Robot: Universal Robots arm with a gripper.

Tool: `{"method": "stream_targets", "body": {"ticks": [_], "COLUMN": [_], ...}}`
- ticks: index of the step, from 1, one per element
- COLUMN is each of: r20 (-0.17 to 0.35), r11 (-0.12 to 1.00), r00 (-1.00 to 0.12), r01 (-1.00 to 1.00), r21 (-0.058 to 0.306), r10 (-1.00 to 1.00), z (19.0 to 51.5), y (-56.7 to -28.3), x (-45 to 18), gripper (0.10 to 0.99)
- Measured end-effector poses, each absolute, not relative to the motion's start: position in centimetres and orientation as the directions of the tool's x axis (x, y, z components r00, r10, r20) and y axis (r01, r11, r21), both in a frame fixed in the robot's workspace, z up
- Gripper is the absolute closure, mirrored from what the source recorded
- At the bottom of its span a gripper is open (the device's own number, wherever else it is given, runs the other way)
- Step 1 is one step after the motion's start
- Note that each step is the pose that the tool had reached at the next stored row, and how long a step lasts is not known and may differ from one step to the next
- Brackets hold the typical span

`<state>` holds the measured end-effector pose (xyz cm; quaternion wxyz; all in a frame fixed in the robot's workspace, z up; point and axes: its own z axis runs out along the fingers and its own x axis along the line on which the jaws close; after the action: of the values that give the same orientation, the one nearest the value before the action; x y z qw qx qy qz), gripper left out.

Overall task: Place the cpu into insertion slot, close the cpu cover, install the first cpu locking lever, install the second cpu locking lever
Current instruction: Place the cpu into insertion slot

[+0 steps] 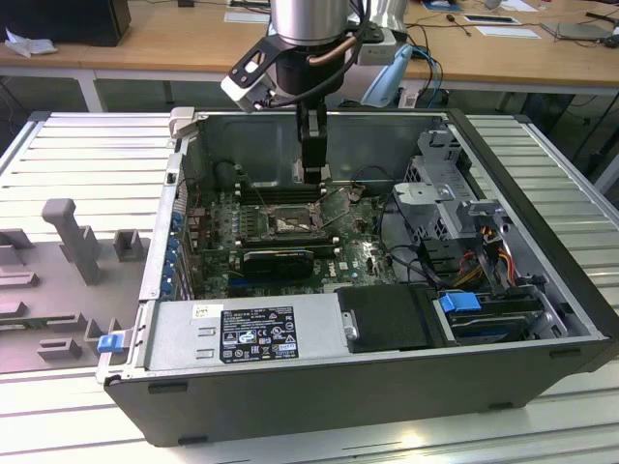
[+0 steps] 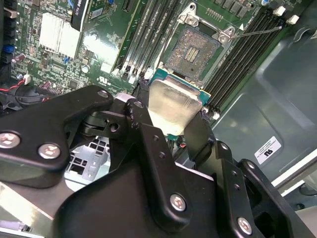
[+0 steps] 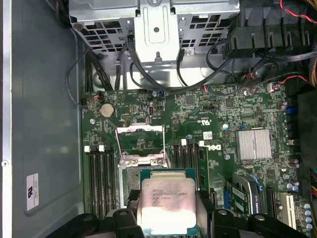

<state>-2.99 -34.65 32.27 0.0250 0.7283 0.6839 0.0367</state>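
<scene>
Gripper (image 2: 171, 121) is clamped on the cpu (image 2: 173, 104). Its black fingers (image 2: 137, 113) press on two opposite edges, pale metal face up twd the wrist cams. In the first wrist view the cpu (image 3: 167, 201) hangs btwn the fingers w/ its green substrate rim showing on the free sides.

Cpu is in the air, not seated. In the second wrist view the insertion slot (image 2: 192, 52) lies bare just beyond it, brownish contact field exposed and nothing in it. Cpu cover (image 3: 140, 129) looks swung open, green board visible thru its opening. A thin locking lever (image 2: 257, 32) sticks out to one side of the slot, apparently unlatched. In the exterior view the gripper (image 1: 311, 172) reaches down inside the open computer case (image 1: 542, 319), over the motherboard (image 1: 358, 256) and near the slot area. Memory slots (image 2: 148, 29) flank the socket on both sides.

Handling, as I judge it:
- Prob very light, and stiff: a flat rigid plate that won't flex in the grip.
- Metal face looks smooth, so could slip if squeezed weakly.
- Edge grip as here seems right, since it keeps pads off the underside contacts.
- Fragile part is likely the underside and esp the socket's contact field. A tilted or scraping set-down could damage them, so it wants to go in level & aligned, w/ no force
</scene>
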Motion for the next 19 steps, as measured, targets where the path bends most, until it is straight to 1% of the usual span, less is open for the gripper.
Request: {"method": "stream_targets", "body": {"ticks": [19], "r20": [0.019], "r11": [-0.063], "r00": [0.062], "r01": [0.994], "r21": [0.087], "r10": [0.998], "z": [30.8], "y": [-34.7], "x": [-3.1], "gripper": [0.561]}}
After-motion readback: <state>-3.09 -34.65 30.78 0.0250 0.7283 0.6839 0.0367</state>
